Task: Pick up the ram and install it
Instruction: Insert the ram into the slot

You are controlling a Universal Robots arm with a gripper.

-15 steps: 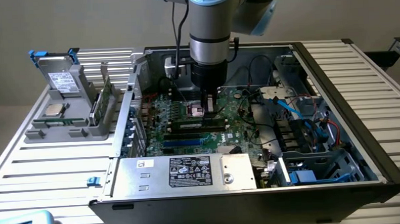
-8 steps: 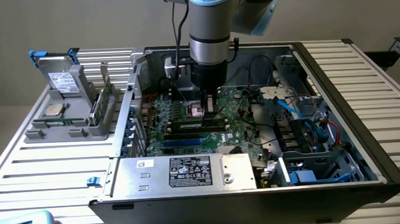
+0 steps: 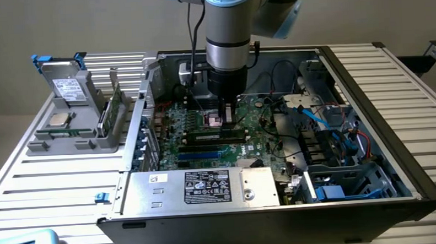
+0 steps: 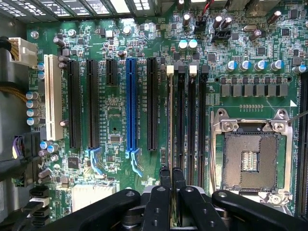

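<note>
No writing can be read with certainty; the black label [image 3: 208,187] on the silver power supply [image 3: 144,198], at the front edge of the computer case [image 3: 281,225], carries white print and small signs, too fine to read; the motherboard [image 4: 115,120] has tiny white lettering beside its slots, also not legible.

On the table [image 3: 415,91], the open case [image 3: 281,224], with the motherboard [image 4: 115,110] inside. On that board, the ram [image 3: 211,136] standing in a memory slot [image 4: 169,77] near the processor socket [image 4: 250,161], gripper [image 3: 229,126] astride it. Off the case's side at the exterior view's left, a parts holder [image 3: 64,144]
</note>
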